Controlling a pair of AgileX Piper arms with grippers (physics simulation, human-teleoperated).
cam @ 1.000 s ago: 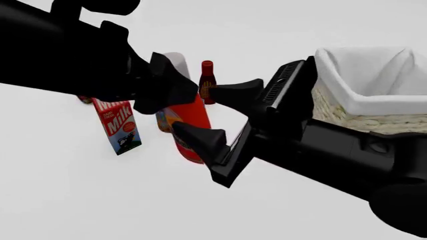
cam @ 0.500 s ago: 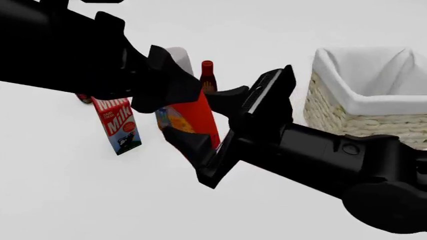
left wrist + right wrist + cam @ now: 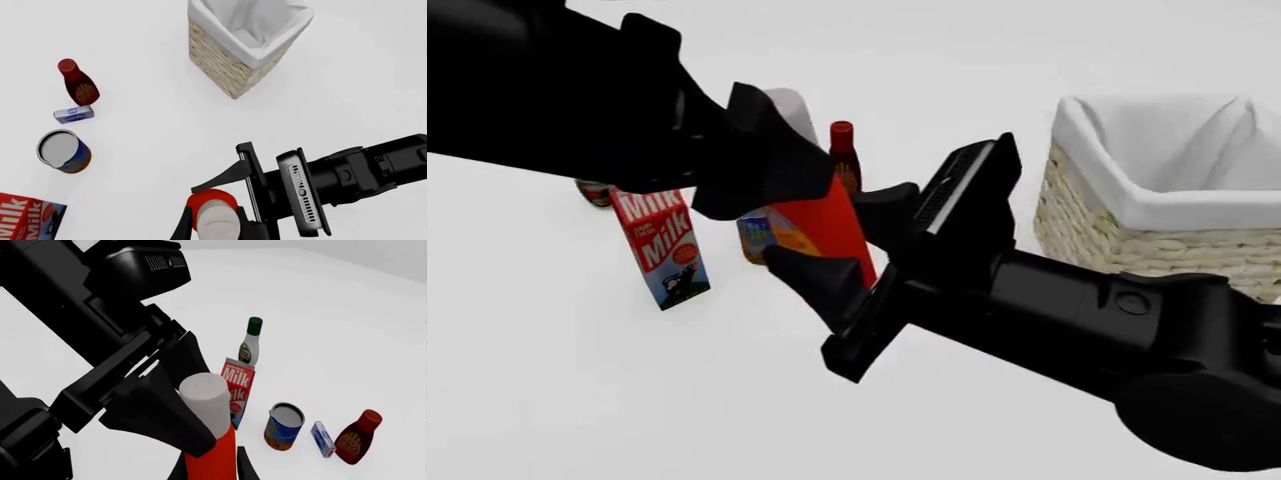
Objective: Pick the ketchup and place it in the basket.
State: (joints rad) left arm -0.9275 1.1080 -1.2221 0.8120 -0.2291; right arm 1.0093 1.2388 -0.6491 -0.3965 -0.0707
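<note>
Red-orange ketchup white-capped, upright, near milk; lined wicker basket well apart, upright.

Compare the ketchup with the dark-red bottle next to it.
The ketchup is bright red-orange with a white cap; the dark-red bottle has a red cap. The ketchup is taller and wider; the dark-red bottle is slimmer. The ketchup sits between the right gripper's fingers, leaning slightly; the dark-red bottle stands free and upright on the table. Both are red sauce bottles.
</note>
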